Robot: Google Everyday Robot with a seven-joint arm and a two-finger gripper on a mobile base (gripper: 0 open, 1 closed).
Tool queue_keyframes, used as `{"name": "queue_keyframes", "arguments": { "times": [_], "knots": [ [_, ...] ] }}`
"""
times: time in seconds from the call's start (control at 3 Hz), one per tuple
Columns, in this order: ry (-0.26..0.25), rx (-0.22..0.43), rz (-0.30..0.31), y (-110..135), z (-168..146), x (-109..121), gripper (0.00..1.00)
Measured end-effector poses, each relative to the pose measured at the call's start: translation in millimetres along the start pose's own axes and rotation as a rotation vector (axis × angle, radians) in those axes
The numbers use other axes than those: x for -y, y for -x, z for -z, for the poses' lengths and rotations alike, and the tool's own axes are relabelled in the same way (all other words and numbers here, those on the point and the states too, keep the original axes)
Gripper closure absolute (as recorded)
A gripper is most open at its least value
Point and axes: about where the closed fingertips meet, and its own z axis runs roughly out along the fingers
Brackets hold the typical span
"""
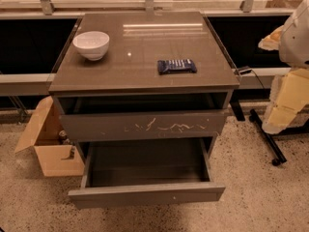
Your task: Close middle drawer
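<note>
The middle drawer is pulled far out of the grey-brown cabinet. It has a plain flat front and a dark, empty inside. Above it, the drawer with white scratch marks on its front stands slightly out, with a dark gap over it. My gripper is at the far right of the view, a white and cream shape beside the cabinet's right side. It is clear of the drawers and touches nothing.
A white bowl and a dark blue snack packet lie on the cabinet top. An open cardboard box stands on the floor at the left. A black stand leg with wheels is on the floor at the right.
</note>
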Motion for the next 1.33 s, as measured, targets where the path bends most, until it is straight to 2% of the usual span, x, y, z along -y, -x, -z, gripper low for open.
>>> {"name": "queue_keyframes", "arguments": {
  "times": [0.33,0.67,1.0,1.33],
  "knots": [
    [0.001,0.001,0.0,0,-1,0,0.0],
    [0.039,0.039,0.011,-4,-30,-12,0.0],
    [0.12,0.09,0.04,-3,-78,-39,0.0],
    [0.26,0.165,0.056,4,-147,-82,0.0]
  ]
}}
